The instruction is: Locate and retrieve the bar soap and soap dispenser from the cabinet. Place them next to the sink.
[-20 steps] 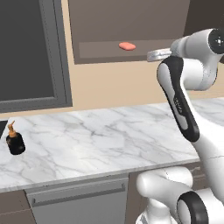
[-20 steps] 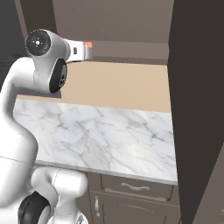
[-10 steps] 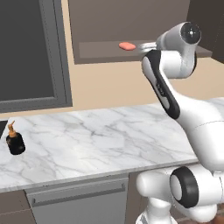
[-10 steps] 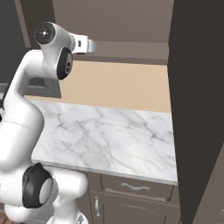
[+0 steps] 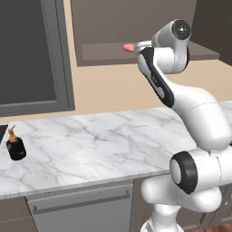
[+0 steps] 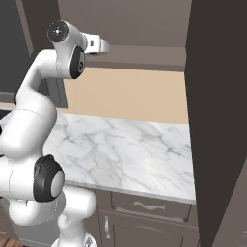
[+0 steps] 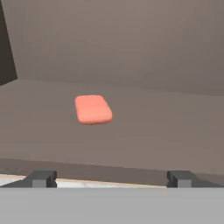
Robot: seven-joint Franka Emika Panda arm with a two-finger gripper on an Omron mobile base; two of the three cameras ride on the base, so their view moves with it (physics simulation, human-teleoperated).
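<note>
Reaching toward the cabinet [image 5: 136,27] with my claw [image 7: 109,178] spread wide and holding nothing, I face the bar soap [image 7: 93,109] lying flat on the shelf [image 7: 166,131] ahead, untouched. The soap dispenser [image 5: 16,146] already stands on the bench [image 5: 99,140]; I judge the soap's pickup and placing remain.

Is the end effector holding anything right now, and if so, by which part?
Nothing is held. The end effector is open, short of the bar soap, which lies flat on the cabinet shelf.
</note>
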